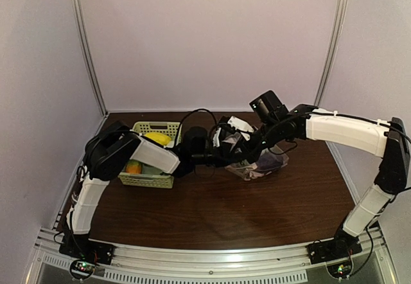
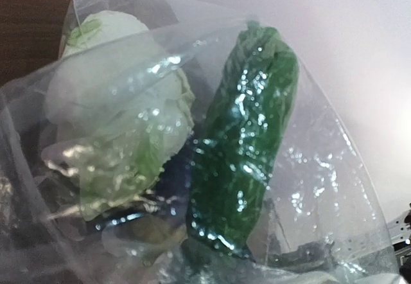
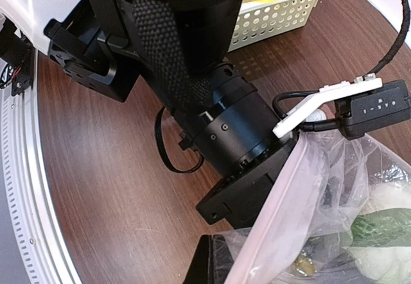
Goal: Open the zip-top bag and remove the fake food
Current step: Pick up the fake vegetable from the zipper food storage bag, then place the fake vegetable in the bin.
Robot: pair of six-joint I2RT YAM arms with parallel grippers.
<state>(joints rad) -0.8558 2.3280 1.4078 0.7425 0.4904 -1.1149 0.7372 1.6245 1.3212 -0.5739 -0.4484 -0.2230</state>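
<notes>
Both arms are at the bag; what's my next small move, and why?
Probably spread the bag a little wider at its zip edge before reaching in: the green pepper and cabbage sit inside, behind plastic, and the mouth doesn't look open yet.

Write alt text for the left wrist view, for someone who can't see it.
Close-up through a clear, crinkly zip-top bag holding a glossy dark green toy vegetable beside a pale whitish-green leafy toy. Dark brown table shows at upper left, a pale wall at right.
</notes>
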